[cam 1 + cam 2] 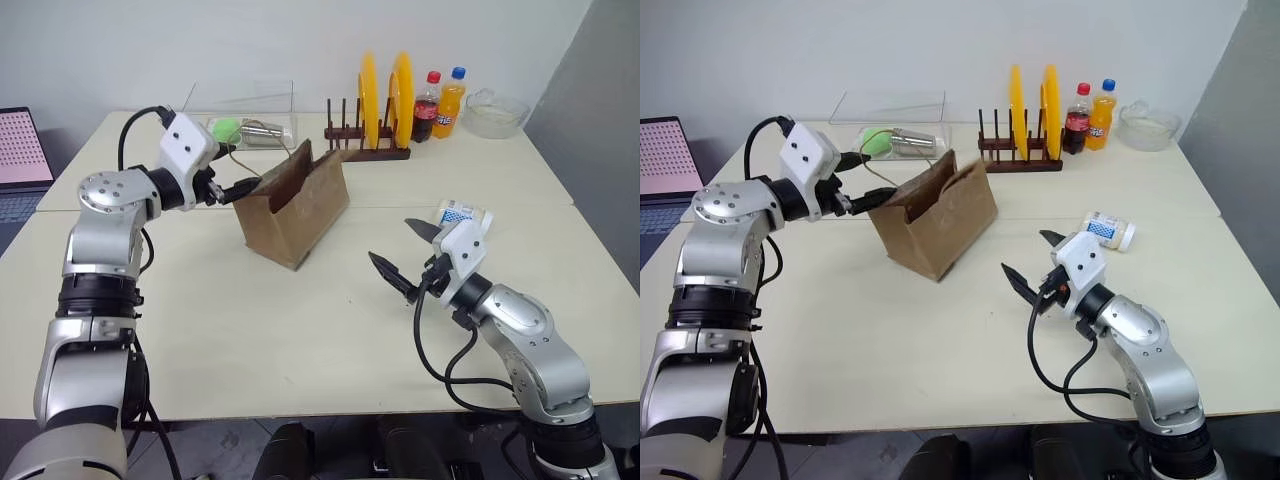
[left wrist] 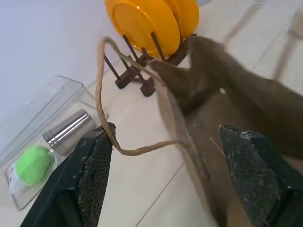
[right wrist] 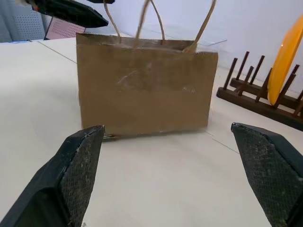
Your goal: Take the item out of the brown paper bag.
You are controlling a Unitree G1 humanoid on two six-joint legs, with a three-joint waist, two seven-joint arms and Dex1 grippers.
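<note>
The brown paper bag [image 1: 300, 215] stands upright and open-topped in the middle of the table, creased, with tan cord handles [image 2: 102, 80]. My left gripper [image 1: 868, 178] is open at the bag's left rim; the rim edge and one cord loop lie between its fingers [image 2: 97, 170]. The item [image 1: 1108, 230], a small white tub with blue-and-white print, lies on its side on the table to the right, outside the bag. My right gripper [image 1: 405, 250] is open and empty just in front of the item, and points at the bag's broad side [image 3: 147, 90].
At the back stand a wooden rack with two yellow plates [image 1: 385, 100], a cola bottle [image 1: 427, 106], an orange bottle [image 1: 451, 102] and a glass bowl [image 1: 495, 112]. A clear box [image 1: 250, 105] holds a green ball [image 1: 226, 128] and a steel cup [image 1: 262, 130].
</note>
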